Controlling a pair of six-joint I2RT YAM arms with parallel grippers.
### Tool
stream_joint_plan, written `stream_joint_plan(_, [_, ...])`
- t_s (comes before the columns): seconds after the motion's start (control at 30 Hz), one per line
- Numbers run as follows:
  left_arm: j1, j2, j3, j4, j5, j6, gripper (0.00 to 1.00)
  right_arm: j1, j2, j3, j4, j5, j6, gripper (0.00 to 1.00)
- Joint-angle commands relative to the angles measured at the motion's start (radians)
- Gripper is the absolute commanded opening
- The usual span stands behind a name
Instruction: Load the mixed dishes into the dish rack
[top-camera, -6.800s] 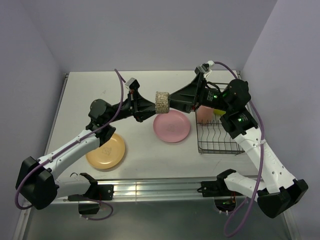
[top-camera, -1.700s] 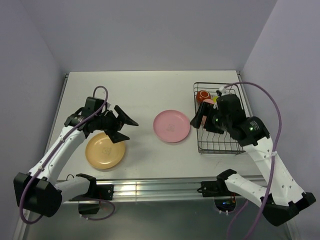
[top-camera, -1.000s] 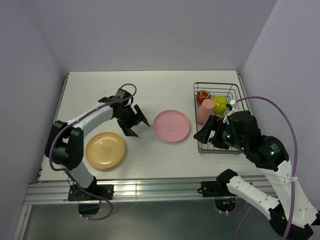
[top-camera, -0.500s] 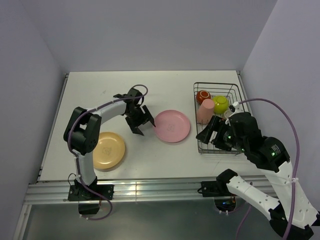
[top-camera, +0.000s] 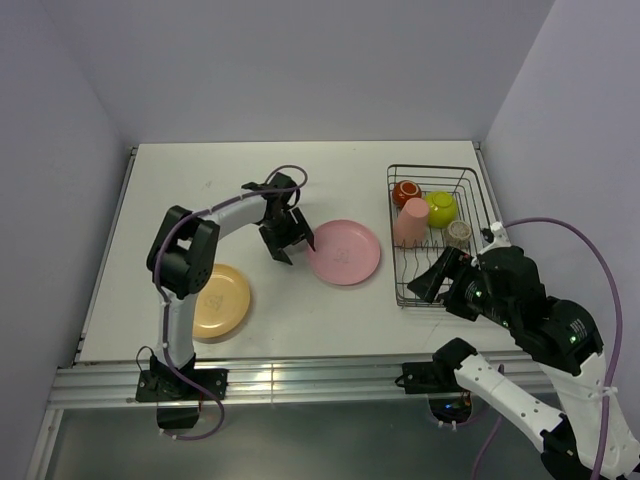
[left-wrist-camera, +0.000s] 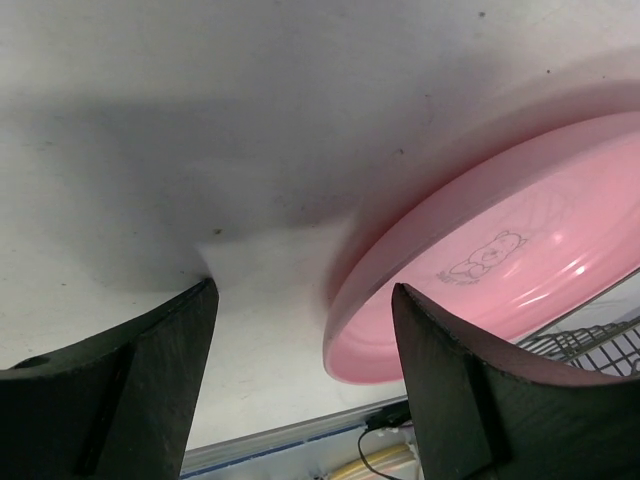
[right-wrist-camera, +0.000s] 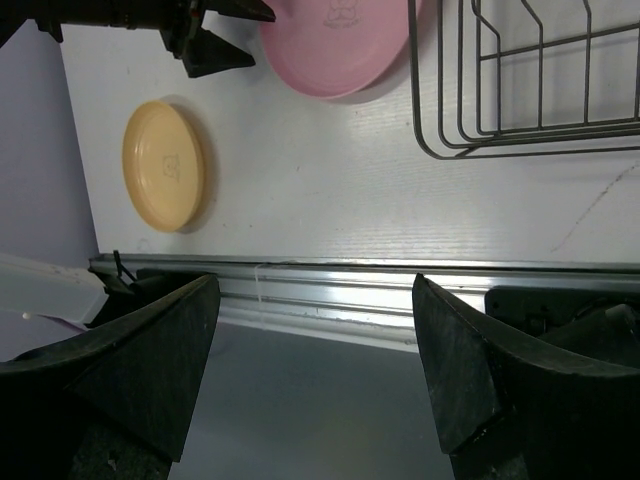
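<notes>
The pink plate (top-camera: 345, 252) (left-wrist-camera: 520, 250) (right-wrist-camera: 335, 40) lies flat on the table, left of the dish rack (top-camera: 432, 298) (right-wrist-camera: 520, 130). My left gripper (top-camera: 294, 249) (left-wrist-camera: 303, 300) is open and low at the plate's left rim, with one finger over the plate and the other over bare table. The pale orange plate (top-camera: 212, 300) (right-wrist-camera: 165, 165) lies at the front left. In the rack stand a red-brown mug (top-camera: 405, 192), a lime-green bowl (top-camera: 441, 207), a salmon tumbler (top-camera: 411, 222) and a grey-beige cup (top-camera: 459, 233). My right gripper (top-camera: 428, 282) (right-wrist-camera: 315, 290) is open and empty, raised over the rack's front edge.
The rack's front half (right-wrist-camera: 540, 90) holds only bare wires. A metal rail (top-camera: 300, 378) (right-wrist-camera: 330, 290) runs along the table's near edge. Purple walls close in the back and both sides.
My left gripper has come down to the pink plate's rim, and its jaws have opened wide. My right arm has pulled back toward the front, leaving the grey-beige cup in the rack.
</notes>
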Motion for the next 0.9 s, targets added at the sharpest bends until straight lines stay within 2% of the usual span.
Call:
stream_joint_plan(0.0, [-0.038,0.041,0.033,-0.009,-0.092,0.026,0.77,0.006,-0.02,0.015,-0.035,0.035,0.028,0.84])
stream_joint_plan(0.2, [-0.103,0.067,0.097,-0.076,-0.208,0.05,0.7,0.006,-0.011,0.031,-0.038,0.03,0.031,0.84])
stream_joint_plan(0.3, [-0.118,0.06,0.075,-0.07,-0.234,0.049,0.6,0.006,-0.016,0.049,-0.054,0.035,0.037,0.84])
stream_joint_plan(0.33, [-0.116,0.047,0.059,-0.063,-0.228,0.05,0.49,0.006,-0.016,0.054,-0.06,0.041,0.037,0.84])
stream_joint_plan(0.4, [-0.116,0.027,0.019,-0.037,-0.219,0.047,0.37,0.006,-0.022,0.057,-0.072,0.044,0.039,0.84])
stream_joint_plan(0.43, [-0.116,0.02,0.007,-0.029,-0.216,0.049,0.22,0.006,-0.023,0.057,-0.075,0.044,0.037,0.84])
stream_joint_plan(0.5, [-0.118,-0.002,-0.019,-0.018,-0.219,0.059,0.04,0.006,-0.033,0.046,-0.077,0.038,0.042,0.84])
stream_joint_plan(0.53, [-0.116,-0.009,-0.025,-0.023,-0.224,0.061,0.0,0.006,-0.036,0.042,-0.077,0.035,0.043,0.84])
stream_joint_plan(0.67, [-0.115,-0.084,-0.069,-0.04,-0.247,0.075,0.0,0.008,-0.053,0.02,-0.068,0.023,0.051,0.84])
stream_joint_plan(0.87, [-0.109,-0.305,-0.14,-0.07,-0.294,0.069,0.0,0.006,-0.028,0.018,-0.045,0.018,0.027,0.84])
